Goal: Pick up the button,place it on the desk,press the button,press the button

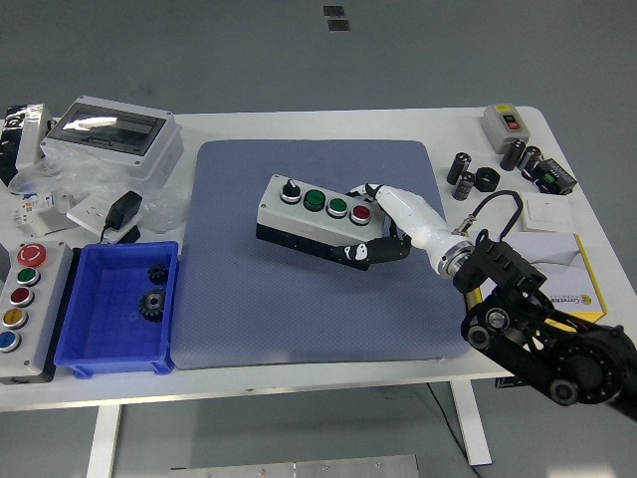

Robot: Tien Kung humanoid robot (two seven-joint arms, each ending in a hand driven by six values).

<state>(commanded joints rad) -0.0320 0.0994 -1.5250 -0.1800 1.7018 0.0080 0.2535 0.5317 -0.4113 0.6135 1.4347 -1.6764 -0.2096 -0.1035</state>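
The button box is a grey box with a black selector knob, two green buttons and a red button on top. It hangs tilted over the blue-grey mat, its right end held. My right hand comes in from the lower right and is shut on the box's right end, white fingers on its back side and a black finger on its front side. The left arm is out of view.
A blue bin with two gears stands left of the mat, a larger button panel beside it. A grey enclosure is at the back left. A yellow box, capacitors and a small switch box are on the right.
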